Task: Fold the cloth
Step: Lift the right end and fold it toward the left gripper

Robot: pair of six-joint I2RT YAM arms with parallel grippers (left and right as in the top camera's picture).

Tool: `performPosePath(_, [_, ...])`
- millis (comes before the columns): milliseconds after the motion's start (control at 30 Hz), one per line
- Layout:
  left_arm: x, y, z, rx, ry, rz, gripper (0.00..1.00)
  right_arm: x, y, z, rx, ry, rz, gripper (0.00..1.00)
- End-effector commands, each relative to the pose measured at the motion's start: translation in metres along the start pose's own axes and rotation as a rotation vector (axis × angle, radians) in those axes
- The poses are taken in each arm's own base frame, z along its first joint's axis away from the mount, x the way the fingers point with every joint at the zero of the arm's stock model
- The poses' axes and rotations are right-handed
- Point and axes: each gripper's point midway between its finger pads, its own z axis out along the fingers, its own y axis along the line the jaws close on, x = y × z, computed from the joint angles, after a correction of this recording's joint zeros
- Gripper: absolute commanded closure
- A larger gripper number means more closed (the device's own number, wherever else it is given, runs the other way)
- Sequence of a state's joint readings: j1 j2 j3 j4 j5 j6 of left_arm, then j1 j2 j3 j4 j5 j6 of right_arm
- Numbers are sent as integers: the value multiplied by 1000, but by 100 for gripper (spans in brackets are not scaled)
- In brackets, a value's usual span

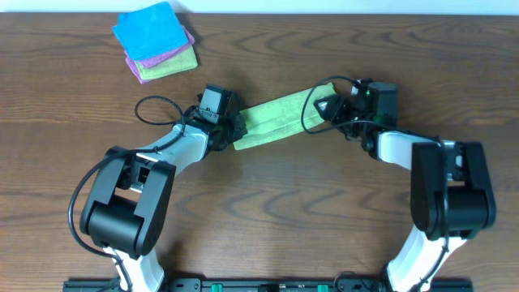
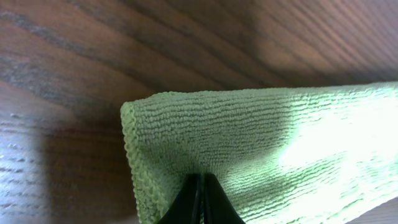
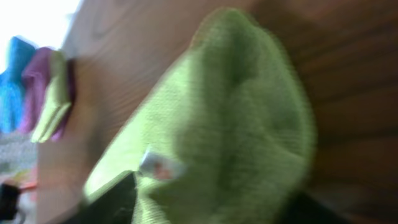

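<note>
Left jaws: holding shut on one short end of the cloth [image 2: 249, 143], tips pinching together just in from its hemmed corner. Right jaws: closing on the opposite end, fabric bunching over them, though that view is blurring. Cloth: stretching as a narrow doubled strip between my two arms, over the wooden surface [image 1: 284, 211]. I am judging one fold done; next I am needing to carry one end onto the other, edges matching. Stack of folded cloths [image 1: 156, 40]: sitting well apart.
</note>
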State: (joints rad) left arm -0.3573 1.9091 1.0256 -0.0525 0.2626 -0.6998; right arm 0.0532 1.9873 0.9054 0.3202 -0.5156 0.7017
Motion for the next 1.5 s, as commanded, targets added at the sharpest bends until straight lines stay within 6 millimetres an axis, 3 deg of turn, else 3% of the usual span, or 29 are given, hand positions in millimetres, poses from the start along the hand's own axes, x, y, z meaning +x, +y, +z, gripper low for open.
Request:
performPosePath(0, [2, -1, 2, -5, 14, 37, 94, 15, -34, 10, 119, 6, 15, 66])
performPosePath(167, [3, 0, 2, -8, 18, 43, 94, 2, -25, 11, 89, -42, -52, 99])
performPosePath(367, [6, -4, 2, 13, 37, 43, 94, -9, 13, 6, -59, -63, -148, 99])
performPosePath(667, [2, -11, 0, 34, 33, 46, 94, -14, 87, -29, -150, -105, -345, 99])
performPosePath(800, [0, -14, -1, 39, 28, 48, 94, 0, 113, -34, -188, -88, -397, 99])
performPosePath(1233, [0, -14, -1, 39, 28, 48, 94, 72, 165, -13, -267, 25, -505, 99])
performPosePath(1333, [0, -14, -1, 39, 28, 48, 94, 82, 172, -9, -254, 23, -523, 99])
performPosePath(1467, [-1, -14, -2, 45, 30, 46, 94, 92, 165, -6, -219, 49, -533, 99])
